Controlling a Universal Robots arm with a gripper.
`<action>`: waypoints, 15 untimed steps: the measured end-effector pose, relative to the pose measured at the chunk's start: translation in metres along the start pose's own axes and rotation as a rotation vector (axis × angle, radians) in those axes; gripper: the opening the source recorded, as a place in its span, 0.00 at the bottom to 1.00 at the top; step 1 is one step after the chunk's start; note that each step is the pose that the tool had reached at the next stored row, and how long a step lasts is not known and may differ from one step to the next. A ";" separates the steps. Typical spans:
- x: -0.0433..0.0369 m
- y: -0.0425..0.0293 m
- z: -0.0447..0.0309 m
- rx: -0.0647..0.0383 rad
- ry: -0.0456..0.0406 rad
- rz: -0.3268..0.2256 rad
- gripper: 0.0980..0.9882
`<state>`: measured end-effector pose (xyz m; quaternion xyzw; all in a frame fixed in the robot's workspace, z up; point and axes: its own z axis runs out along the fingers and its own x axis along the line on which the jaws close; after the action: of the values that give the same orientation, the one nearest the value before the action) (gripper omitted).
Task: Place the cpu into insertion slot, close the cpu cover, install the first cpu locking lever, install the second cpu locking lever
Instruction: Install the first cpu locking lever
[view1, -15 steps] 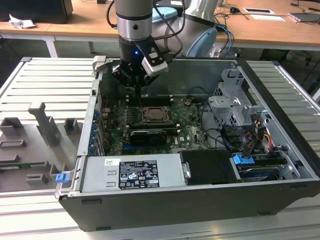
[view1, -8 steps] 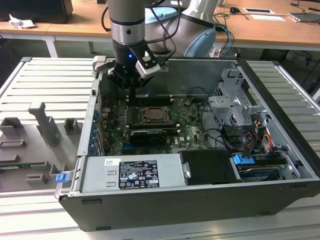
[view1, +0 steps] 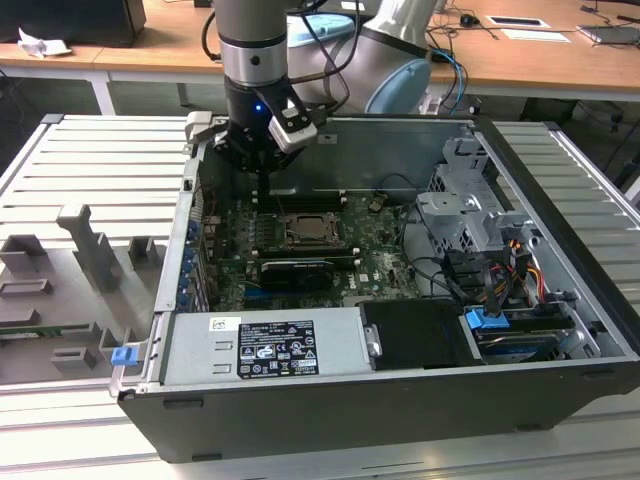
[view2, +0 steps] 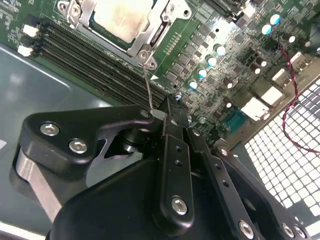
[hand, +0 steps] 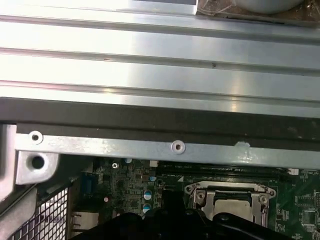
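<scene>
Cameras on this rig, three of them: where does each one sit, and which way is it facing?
Exterior view: off the arm, high up, looking down into the open computer case; the arm and gripper stand over the motherboard.
Second wrist view: on the wrist, looking along the gripper's shut fingers to the cpu cover and a thin locking lever.
First wrist view: on the wrist, facing across the case rim to the ribbed table; the gripper's black body shows.
Shared: all three show the covered cpu.

Cpu (view2: 122, 17) seated (cpu cover (view2: 132, 45) down).
</scene>
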<state>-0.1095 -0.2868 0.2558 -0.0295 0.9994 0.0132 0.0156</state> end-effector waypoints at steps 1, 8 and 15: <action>-0.0001 0.0000 0.0001 0.000 -0.0001 0.000 0.01; -0.0091 -0.0005 0.0006 0.000 0.0002 0.000 0.01; -0.0179 -0.0010 0.0009 0.000 0.0001 0.000 0.01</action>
<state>-0.0916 -0.2868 0.2555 -0.0295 0.9994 0.0132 0.0155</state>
